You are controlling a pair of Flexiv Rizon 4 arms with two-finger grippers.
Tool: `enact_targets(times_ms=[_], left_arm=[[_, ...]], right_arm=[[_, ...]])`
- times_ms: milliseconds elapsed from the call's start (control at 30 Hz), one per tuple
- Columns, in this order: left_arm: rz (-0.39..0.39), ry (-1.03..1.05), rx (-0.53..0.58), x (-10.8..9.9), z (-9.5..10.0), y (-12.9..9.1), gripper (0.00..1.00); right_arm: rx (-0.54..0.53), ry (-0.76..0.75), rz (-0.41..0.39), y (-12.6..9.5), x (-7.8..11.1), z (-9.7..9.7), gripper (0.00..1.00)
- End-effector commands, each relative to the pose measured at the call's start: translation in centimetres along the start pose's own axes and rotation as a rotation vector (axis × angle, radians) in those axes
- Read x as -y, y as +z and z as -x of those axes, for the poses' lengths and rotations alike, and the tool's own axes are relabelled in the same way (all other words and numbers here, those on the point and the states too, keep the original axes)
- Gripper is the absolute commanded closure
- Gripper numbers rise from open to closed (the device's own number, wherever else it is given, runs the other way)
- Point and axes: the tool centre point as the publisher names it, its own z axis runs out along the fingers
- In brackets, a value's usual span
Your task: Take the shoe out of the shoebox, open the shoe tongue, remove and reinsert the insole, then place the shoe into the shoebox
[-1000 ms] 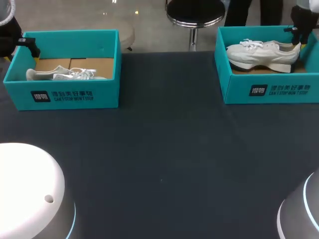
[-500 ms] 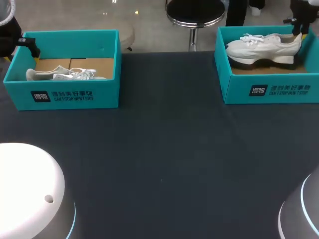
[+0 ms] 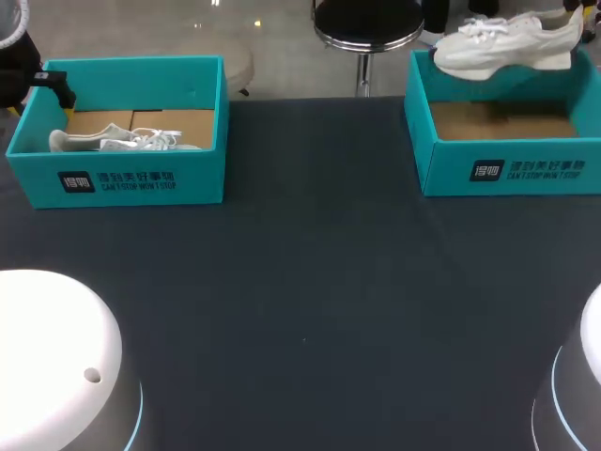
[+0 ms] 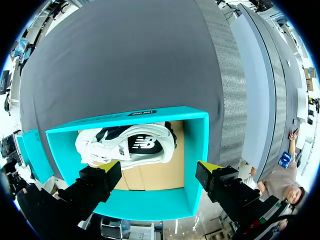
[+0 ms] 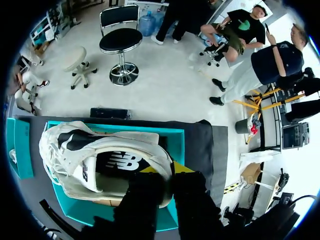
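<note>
1. White lace-up trainer (image 3: 507, 45): it is held in the air above the right teal cardboard shoebox (image 3: 507, 171), clear of the rim and over the far wall. The sole faces down and is roughly level. The toe points toward the table's middle and the heel toward the right arm's side.
2. Right gripper (image 5: 169, 172): it is clamped on the white lace-up trainer (image 5: 105, 160) at the heel end, with its two black fingers pressed against it from two sides. In the right wrist view, the laces and toe extend ahead of the fingers, and the teal box is seen beneath the trainer.
3. Right teal cardboard shoebox: it is open-topped and stands at the far right of the dark grey table (image 3: 310, 282). Its brown cardboard floor is exposed.
4. Left gripper (image 4: 159, 170): it is released, with its fingers spread wide and nothing gripped. It hangs above one end wall of the left teal cardboard shoebox (image 3: 122, 183).
5. Second white trainer (image 4: 125, 147): it stands upright on the brown floor of the left teal cardboard shoebox, ahead of the spread fingers and apart from them. Its dark lining is visible.
6. Left teal cardboard shoebox: it stands at the far left of the dark grey table, well apart from the right teal cardboard shoebox.
</note>
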Motion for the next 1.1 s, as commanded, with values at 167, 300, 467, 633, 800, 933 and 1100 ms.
enact_targets(times_ms=[167,300,467,633,800,933,1100], left_arm=[[0.002,0.001,-0.002,0.1,0.0,0.0,0.0],[0.002,0.001,-0.002,0.1,0.0,0.0,0.0],[0.002,0.001,-0.002,0.1,0.0,0.0,0.0],[0.002,0.001,-0.002,0.1,0.0,0.0,0.0],[0.002,0.001,-0.002,0.1,0.0,0.0,0.0],[0.002,0.001,-0.002,0.1,0.0,0.0,0.0],[0.002,0.001,-0.002,0.1,0.0,0.0,0.0]], right_arm=[[0.058,-0.003,0.039,-10.3,-0.1,1.5,1.0],[0.062,-0.011,0.042,-11.2,-0.6,1.8,1.0],[0.067,-0.032,0.045,-12.1,-1.1,1.7,1.0],[0.056,-0.074,0.023,-12.4,-1.4,1.5,1.0],[0.056,-0.074,0.023,-12.4,-1.4,1.5,1.0],[0.056,-0.074,0.023,-12.4,-1.4,1.5,1.0],[0.056,-0.074,0.023,-12.4,-1.4,1.5,1.0]])
